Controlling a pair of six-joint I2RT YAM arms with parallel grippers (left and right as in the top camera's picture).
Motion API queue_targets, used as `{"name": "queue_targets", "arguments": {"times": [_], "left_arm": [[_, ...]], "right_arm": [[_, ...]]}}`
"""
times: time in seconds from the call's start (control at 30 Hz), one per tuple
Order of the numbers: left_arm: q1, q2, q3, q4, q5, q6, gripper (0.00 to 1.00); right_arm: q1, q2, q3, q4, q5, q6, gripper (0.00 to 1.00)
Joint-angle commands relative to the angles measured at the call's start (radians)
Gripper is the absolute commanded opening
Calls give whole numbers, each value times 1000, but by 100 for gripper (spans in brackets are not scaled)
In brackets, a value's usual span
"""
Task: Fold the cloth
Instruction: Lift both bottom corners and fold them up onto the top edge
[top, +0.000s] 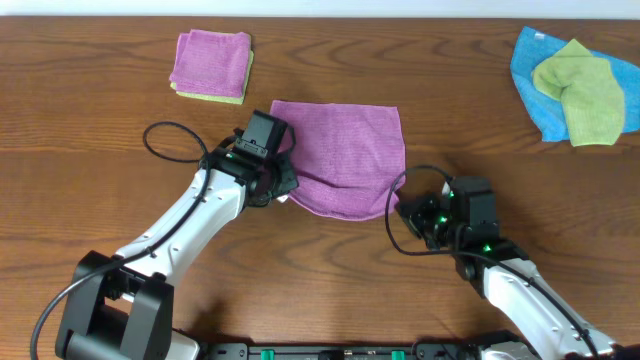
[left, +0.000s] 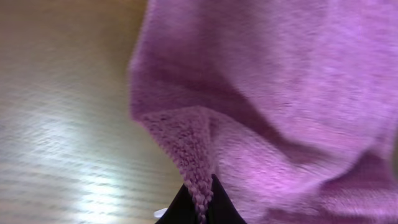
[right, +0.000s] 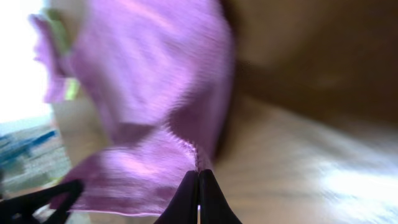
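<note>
A purple cloth lies spread on the wooden table, its near edge lifted. My left gripper is shut on the cloth's near left corner, and the pinched hem shows between the jaws in the left wrist view. My right gripper is shut on the near right corner; the cloth edge meets the closed jaws in the right wrist view.
A folded purple cloth on a yellow-green one lies at the back left. A blue cloth with a green cloth on it lies at the back right. A black cable loops beside the left arm.
</note>
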Motion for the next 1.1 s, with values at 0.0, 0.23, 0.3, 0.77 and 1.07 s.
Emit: {"name": "queue_targets", "arguments": {"times": [0.0,0.23,0.3,0.77,1.07], "left_arm": [[2,-11,35,7,34,22,6],[21,-11,103,-4,-38,31,6],[27,-11,111,3,-77,31,6],[16,27,111,111,-96,8,6],[-2,79,111,141,-84,-26,6]], "right_arm": [[-11,-9,10,27,-3,-34,2],[-61,-9,13,13,-1,-40,2],[-78,-9,13,29,13,-41,2],[-105,3,13,211,50,-139,2],[-84,137,63,310,51,-164,2]]}}
